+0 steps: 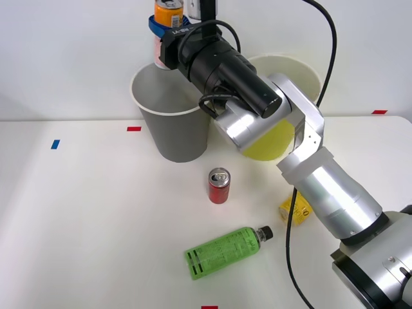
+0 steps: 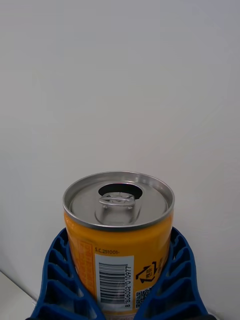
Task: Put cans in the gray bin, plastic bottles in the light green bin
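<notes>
My right gripper (image 1: 166,29) is shut on the orange can (image 1: 168,13), holding it upright above the gray bin (image 1: 172,125). In the wrist view the orange can (image 2: 119,235) sits between my blue ribbed fingers (image 2: 60,280), its silver top open. The short red can (image 1: 219,185) stands on the table in front of the bins. A green-labelled plastic bottle (image 1: 225,251) lies on its side nearer me. The yellow-labelled bottle (image 1: 295,211) lies partly hidden behind my arm. The light green bin (image 1: 283,71) stands right of the gray one, mostly covered by my arm.
The white table (image 1: 84,225) carries small red tape marks (image 1: 134,129) and a blue one (image 1: 55,144). A black cable (image 1: 325,58) loops over my arm. A plain white wall stands behind the bins.
</notes>
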`<action>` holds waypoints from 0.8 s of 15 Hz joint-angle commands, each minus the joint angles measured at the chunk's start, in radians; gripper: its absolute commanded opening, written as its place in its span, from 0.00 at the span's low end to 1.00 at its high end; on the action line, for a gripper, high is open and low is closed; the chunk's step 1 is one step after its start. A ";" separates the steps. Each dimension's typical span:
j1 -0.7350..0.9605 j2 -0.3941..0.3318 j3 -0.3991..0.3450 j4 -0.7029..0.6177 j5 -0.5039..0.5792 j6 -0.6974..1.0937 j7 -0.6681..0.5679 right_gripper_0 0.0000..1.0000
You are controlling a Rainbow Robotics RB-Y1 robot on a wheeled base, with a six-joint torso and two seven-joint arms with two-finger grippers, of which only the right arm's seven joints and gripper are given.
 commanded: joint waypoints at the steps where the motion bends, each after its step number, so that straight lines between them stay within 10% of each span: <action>1: -0.001 -0.006 0.018 0.004 0.023 -0.001 -0.001 0.08; 2: -0.001 -0.004 0.016 0.004 0.042 -0.001 -0.003 0.75; 3: 0.001 -0.004 0.018 0.004 0.040 -0.001 -0.006 0.99; 12: 0.187 -0.064 0.021 -0.082 0.103 -0.190 0.003 1.00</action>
